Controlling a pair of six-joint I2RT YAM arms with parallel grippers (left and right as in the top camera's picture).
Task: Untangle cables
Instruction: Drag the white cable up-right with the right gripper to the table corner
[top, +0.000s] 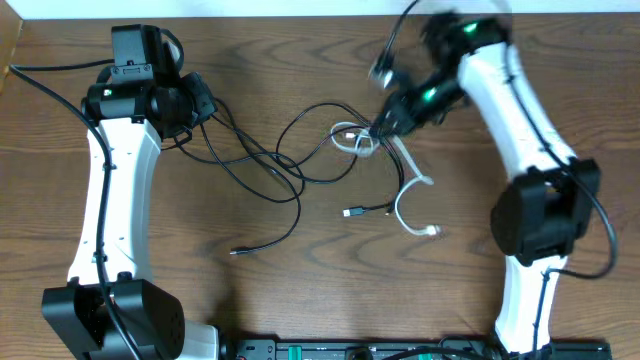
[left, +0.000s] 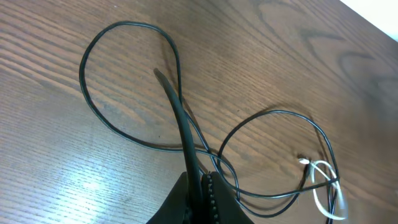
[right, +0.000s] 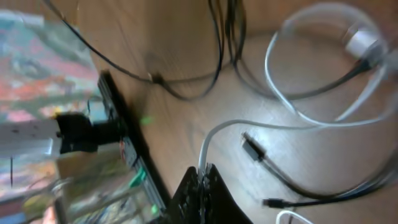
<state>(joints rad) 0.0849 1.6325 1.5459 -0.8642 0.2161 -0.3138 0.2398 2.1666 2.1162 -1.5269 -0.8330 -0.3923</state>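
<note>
Though the left pincer (left: 198, 186) grips a black cable (left: 177, 112) and the right pincer (right: 204, 180) grips the white cable (right: 273, 124), the tangle (top: 350, 140) on the counter (top: 300, 300) looks barely loosened.

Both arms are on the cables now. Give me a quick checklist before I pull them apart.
1. Left fingers gripping a black cable: ok, shut on it.
2. Right fingers gripping the white cable: ok, it runs into the closed tips.
3. White cable clear of the black ones: not ok, its coiled end is crossed by black cords.
4. Loose ends unpinned: ok, the black plug and white plug lie free on the table.
5. Right wrist view sharp enough to judge the knot: not ok, blurred.
</note>
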